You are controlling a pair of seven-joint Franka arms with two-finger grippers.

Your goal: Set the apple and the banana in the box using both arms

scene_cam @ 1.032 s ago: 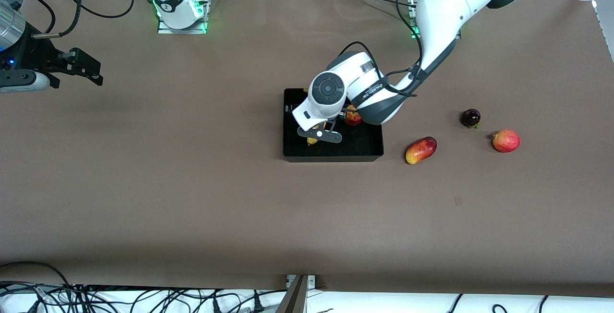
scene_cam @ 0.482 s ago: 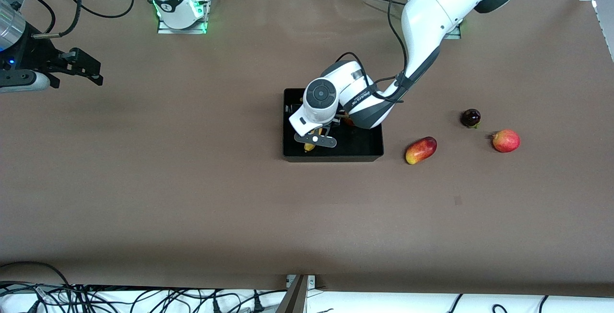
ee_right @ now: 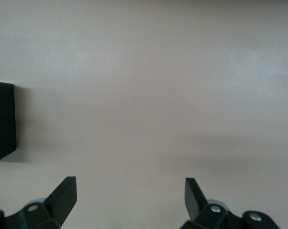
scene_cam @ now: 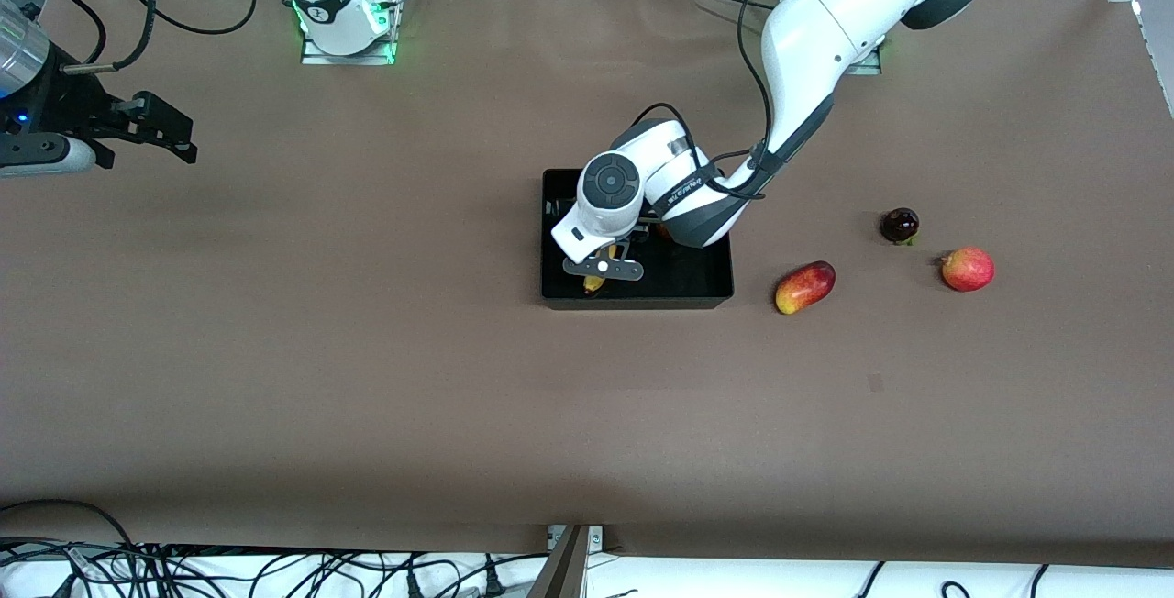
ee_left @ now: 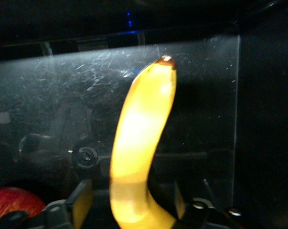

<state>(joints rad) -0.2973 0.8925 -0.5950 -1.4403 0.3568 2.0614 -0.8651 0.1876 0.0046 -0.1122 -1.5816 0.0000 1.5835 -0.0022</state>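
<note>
The black box (scene_cam: 642,301) sits mid-table. My left gripper (scene_cam: 602,270) reaches down into it, at the box's end toward the right arm. In the left wrist view the yellow banana (ee_left: 141,138) lies on the box floor (ee_left: 62,90) between the left gripper's (ee_left: 129,193) fingers, with a dark gap on each side. Its tip shows in the front view (scene_cam: 593,285). The apple (ee_left: 12,205) lies in the box beside the banana, mostly hidden under the left arm in the front view. My right gripper (scene_cam: 165,132) waits open and empty over bare table at the right arm's end.
An oblong red-and-yellow fruit (scene_cam: 804,287), a dark round fruit (scene_cam: 900,225) and a plain red round fruit (scene_cam: 968,269) lie on the table toward the left arm's end of the box. The right wrist view shows a box corner (ee_right: 3,121).
My left arm has shifted its gripper a little toward the right arm's end of the box and lower, and the banana tip moved with it. The right arm has not moved.
</note>
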